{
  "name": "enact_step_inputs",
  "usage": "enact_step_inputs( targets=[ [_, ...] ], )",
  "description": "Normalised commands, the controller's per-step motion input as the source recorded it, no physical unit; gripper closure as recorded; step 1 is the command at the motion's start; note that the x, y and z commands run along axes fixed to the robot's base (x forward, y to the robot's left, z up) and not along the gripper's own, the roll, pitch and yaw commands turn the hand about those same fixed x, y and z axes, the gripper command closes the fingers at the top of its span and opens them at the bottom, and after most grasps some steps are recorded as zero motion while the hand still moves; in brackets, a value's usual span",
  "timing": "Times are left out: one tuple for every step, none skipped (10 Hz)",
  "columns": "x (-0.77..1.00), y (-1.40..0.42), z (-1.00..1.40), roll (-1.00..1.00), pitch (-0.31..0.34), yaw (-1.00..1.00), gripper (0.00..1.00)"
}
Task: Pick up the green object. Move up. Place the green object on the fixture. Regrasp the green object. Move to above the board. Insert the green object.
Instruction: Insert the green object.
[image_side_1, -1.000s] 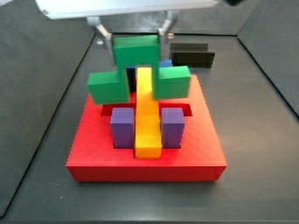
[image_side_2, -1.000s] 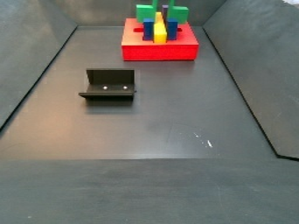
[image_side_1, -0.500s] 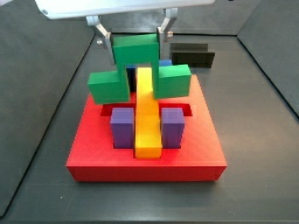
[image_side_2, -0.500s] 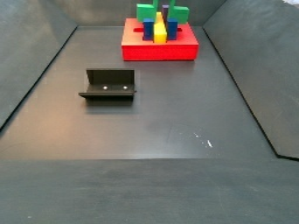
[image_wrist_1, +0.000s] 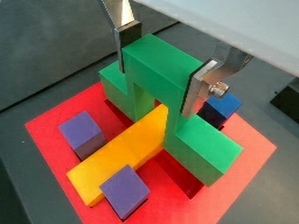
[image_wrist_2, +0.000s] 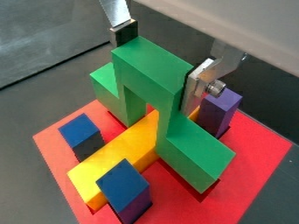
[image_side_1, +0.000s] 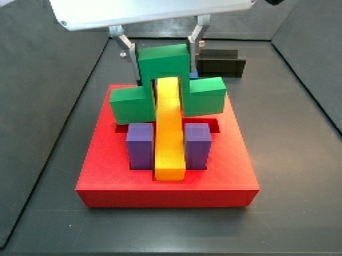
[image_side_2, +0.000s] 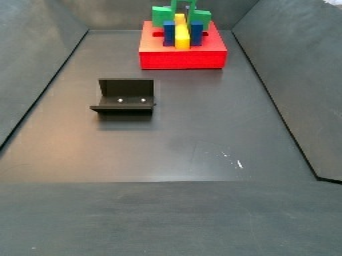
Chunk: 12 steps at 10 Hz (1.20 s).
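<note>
The green object (image_side_1: 166, 62) is an arch-shaped piece with two side arms. It is held upright just over the red board (image_side_1: 167, 190), straddling the middle of the yellow bar (image_side_1: 167, 130). My gripper (image_side_1: 163, 50) is above the board, shut on the green object's top block, with one silver finger on each side. Both wrist views show the grasp, with the gripper (image_wrist_1: 158, 79) (image_wrist_2: 158, 70) closed across the green object (image_wrist_1: 163, 66) (image_wrist_2: 146, 74). Its legs are still above the board (image_wrist_1: 52, 144). In a side view the green object (image_side_2: 166, 14) and board (image_side_2: 181, 58) are at the far end.
Two purple blocks (image_side_1: 139, 140) (image_side_1: 198, 140) flank the yellow bar, and a blue block (image_wrist_1: 219, 107) stands behind the green object. The dark fixture (image_side_2: 124, 97) stands on the floor, away from the board; it also shows behind the board (image_side_1: 221, 63). Dark walls enclose the floor.
My gripper has moved down a little with the green object, which sits lower over the yellow bar. The board and other blocks have not moved.
</note>
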Motion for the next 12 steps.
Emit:
enact_step_inputs(
  targets=[
    [0.19, 0.0, 0.0, 0.0, -0.026, 0.0, 1.0],
    [0.08, 0.0, -0.01, 0.0, -0.01, 0.0, 1.0],
    [0.01, -0.02, -0.01, 0.04, 0.0, 0.0, 1.0],
    [0.0, 0.0, -0.03, 0.05, 0.0, -0.01, 1.0],
    [-0.01, 0.0, -0.1, 0.07, 0.0, -0.04, 1.0],
    [-0.02, 0.0, -0.11, 0.03, 0.0, -0.01, 1.0],
    [0.0, 0.0, 0.0, 0.02, 0.0, 0.0, 1.0],
    [0.0, -0.01, -0.01, 0.07, 0.004, 0.0, 1.0],
    [0.05, -0.08, -0.09, 0.0, 0.11, -0.08, 1.0],
    [0.26, -0.1, -0.09, 0.0, 0.179, -0.2, 1.0],
    [0.26, -0.06, -0.07, 0.02, 0.177, -0.21, 1.0],
    [0.21, -0.05, -0.05, 0.06, 0.173, -0.21, 1.0]
  ],
)
